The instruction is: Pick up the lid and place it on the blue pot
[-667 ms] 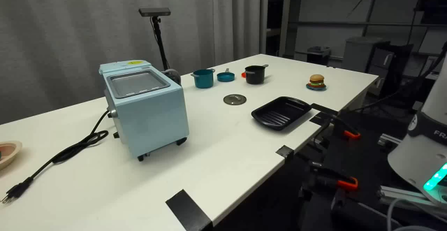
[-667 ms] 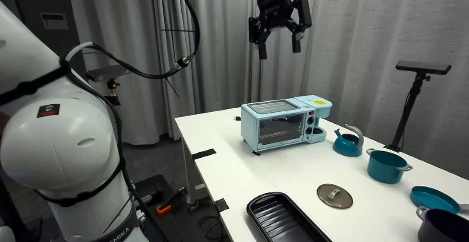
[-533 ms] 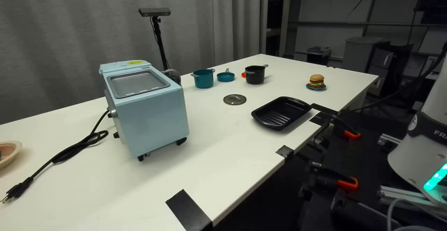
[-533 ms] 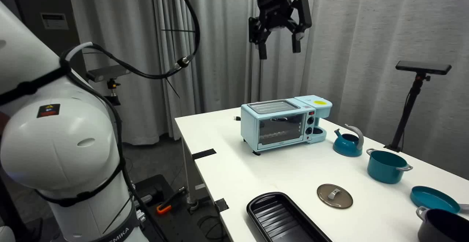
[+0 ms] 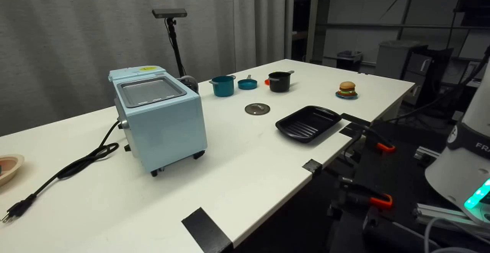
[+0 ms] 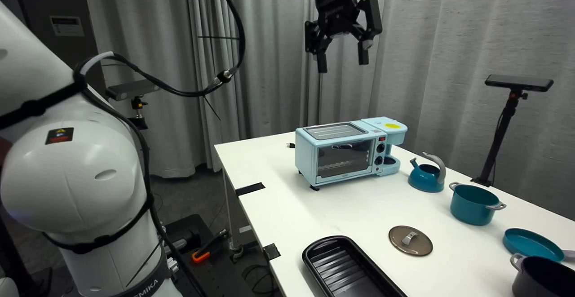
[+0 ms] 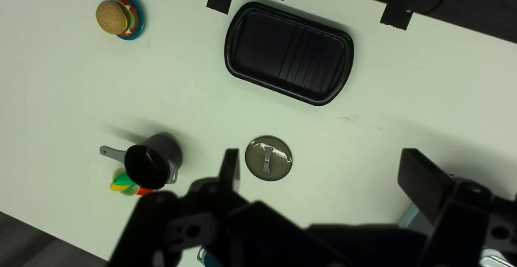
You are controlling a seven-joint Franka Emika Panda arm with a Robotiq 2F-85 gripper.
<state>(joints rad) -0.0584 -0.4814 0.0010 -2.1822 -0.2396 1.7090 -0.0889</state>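
While the hand (image 6: 342, 62) is held high above the worktop (image 6: 265, 157), its 2 fingers (image 7: 422, 182) are spread wide apart, which can be confirmed in the wrist view. The lid (image 7: 268, 158) is found lying flat on the worktop, with its handle turned upward. In the wrist view it is seen between the 2 fingertips, nearer to 1 of them.

Around the lid, white surface is left visible on every side, and its rim is seen well apart from the worktop's edges. By a band of this surface it is separated from the black tray (image 7: 264, 43), which is set near the edge facing the robot arm (image 6: 81, 175). Along that same edge, patches of black tape (image 6: 250, 188) are stuck.

The blue pot (image 6: 471, 207) is located near the opposite edge, beyond which a grey curtain (image 6: 449, 86) is hung. Its 2 grey handles can be seen. Between the pot and the lid, free surface is shown in both exterior views.

At the pot's sides less room is offered: the teal kettle (image 6: 424, 180) is set near 1 side and the shallow teal pan (image 6: 532, 244) near the other, while the dark pot (image 5: 279, 82) is placed near the pan. Past the kettle, the pale blue oven (image 6: 348, 154) is placed. Past the tray, the burger (image 7: 115, 17) is set on a small blue plate (image 7: 140, 12).
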